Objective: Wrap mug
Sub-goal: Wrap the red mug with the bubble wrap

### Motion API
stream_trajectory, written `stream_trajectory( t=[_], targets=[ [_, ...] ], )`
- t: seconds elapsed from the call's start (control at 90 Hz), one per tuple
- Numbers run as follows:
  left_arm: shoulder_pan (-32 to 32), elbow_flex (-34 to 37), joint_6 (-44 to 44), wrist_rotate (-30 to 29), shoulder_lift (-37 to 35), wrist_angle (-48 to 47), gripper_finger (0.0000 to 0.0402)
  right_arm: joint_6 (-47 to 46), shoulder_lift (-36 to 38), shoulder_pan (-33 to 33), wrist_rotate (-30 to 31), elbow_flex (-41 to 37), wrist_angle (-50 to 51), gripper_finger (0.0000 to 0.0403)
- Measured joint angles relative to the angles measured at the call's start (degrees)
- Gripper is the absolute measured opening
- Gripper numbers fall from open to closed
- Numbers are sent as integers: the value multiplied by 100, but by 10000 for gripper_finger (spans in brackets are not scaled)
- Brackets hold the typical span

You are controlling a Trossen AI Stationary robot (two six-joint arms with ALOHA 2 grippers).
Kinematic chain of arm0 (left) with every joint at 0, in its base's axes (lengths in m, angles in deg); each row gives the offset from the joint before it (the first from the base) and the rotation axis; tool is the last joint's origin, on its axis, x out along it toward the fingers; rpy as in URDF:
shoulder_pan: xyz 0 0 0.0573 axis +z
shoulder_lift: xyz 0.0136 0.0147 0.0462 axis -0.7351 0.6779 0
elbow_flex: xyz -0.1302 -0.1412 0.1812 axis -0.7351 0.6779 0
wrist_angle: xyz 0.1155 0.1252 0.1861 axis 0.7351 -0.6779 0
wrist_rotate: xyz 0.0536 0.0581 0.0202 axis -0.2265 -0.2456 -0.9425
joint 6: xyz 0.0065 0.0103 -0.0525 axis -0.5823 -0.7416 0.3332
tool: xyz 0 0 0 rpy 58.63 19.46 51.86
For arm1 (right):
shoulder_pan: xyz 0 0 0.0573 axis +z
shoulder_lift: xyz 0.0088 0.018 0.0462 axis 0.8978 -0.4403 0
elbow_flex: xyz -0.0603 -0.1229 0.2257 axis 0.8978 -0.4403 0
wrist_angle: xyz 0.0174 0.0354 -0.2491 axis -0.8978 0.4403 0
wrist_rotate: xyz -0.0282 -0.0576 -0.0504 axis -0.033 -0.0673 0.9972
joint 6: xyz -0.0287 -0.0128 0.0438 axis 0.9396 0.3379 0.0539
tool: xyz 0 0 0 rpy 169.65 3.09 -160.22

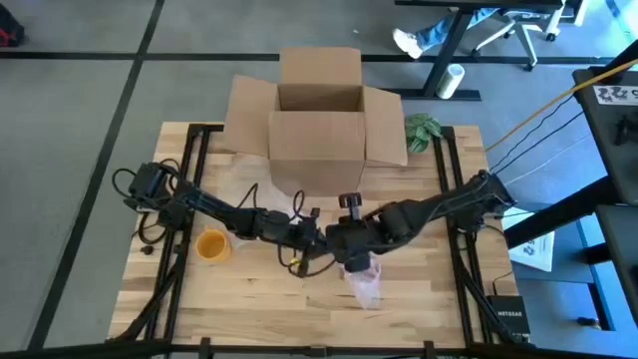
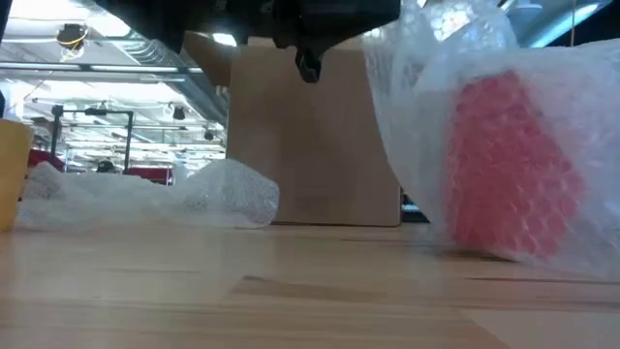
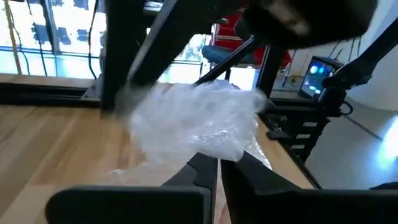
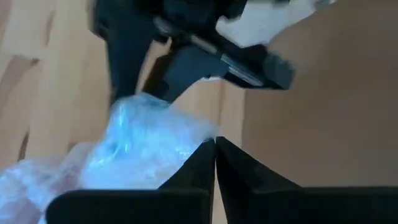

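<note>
A red mug (image 2: pixel 509 170) stands on the table inside a loose bundle of clear bubble wrap (image 2: pixel 417 87), near the table's middle (image 1: pixel 364 281). My left gripper (image 1: pixel 317 239) comes from the left and is shut at the bundle's edge (image 3: pixel 193 121). My right gripper (image 1: pixel 351 261) reaches in from the right, shut over the top of the bundle (image 4: pixel 143 149). The wrap hides most of the mug. My left gripper has its shut fingertips (image 3: pixel 208 165) against the wrap's upper part, coming level from the table's left. Whether wrap lies between the fingers cannot be told. My right gripper pinches a fold of wrap (image 4: pixel 202 138) at its fingertips, slanting down from the right. The wrap rises above the mug (image 2: pixel 436 29), and the bundle's bottom rests on the table.
An open cardboard box (image 1: pixel 319 120) stands at the far middle, close behind the grippers. A yellow cup (image 1: pixel 211 244) stands to the left. A second sheet of bubble wrap (image 2: pixel 155 199) lies near it. Bare wood lies along the near edge (image 1: pixel 299 319).
</note>
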Motion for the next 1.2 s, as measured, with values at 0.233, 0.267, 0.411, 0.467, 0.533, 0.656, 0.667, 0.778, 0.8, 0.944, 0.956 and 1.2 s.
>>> stream_trajectory(
  t=[0.233,0.267,0.411,0.467,0.533,0.656,0.667,0.778,0.8,0.944,0.956,1.2],
  targets=[
    [-46,0,12,-2,0,-266,0,-396,-6,-80,-1158,-722,-233,0],
    [-60,0,12,-2,0,-311,0,-474,-2,-47,-1374,-776,-277,0],
    [-83,0,16,2,0,-520,0,-677,-2,119,-2023,-888,-293,0],
    [-79,0,41,0,0,-647,0,-778,-2,206,-2167,-899,-337,0],
    [-76,2,75,-2,0,-807,0,-851,-2,292,-2260,-911,-328,0],
    [-76,2,144,-55,-2,-986,0,-872,13,416,-2314,-1131,-707,0],
    [-76,2,162,-57,-2,-1000,0,-879,13,414,-2314,-1169,-749,0],
    [-86,4,264,-67,-2,-1103,0,-1021,2,403,-2459,-1665,-1053,0],
    [-91,4,293,-68,-5,-1144,0,-1048,4,402,-2531,-1791,-1177,0],
    [-146,4,505,-74,-9,-1544,0,-1093,7,315,-2968,-2640,-2524,0],
    [-150,4,512,-79,-9,-1575,0,-1087,7,314,-3021,-2686,-2599,0],
    [-372,9,677,-158,-15,-1884,0,-627,20,-125,-3772,-3214,-3373,0]
  ],
)
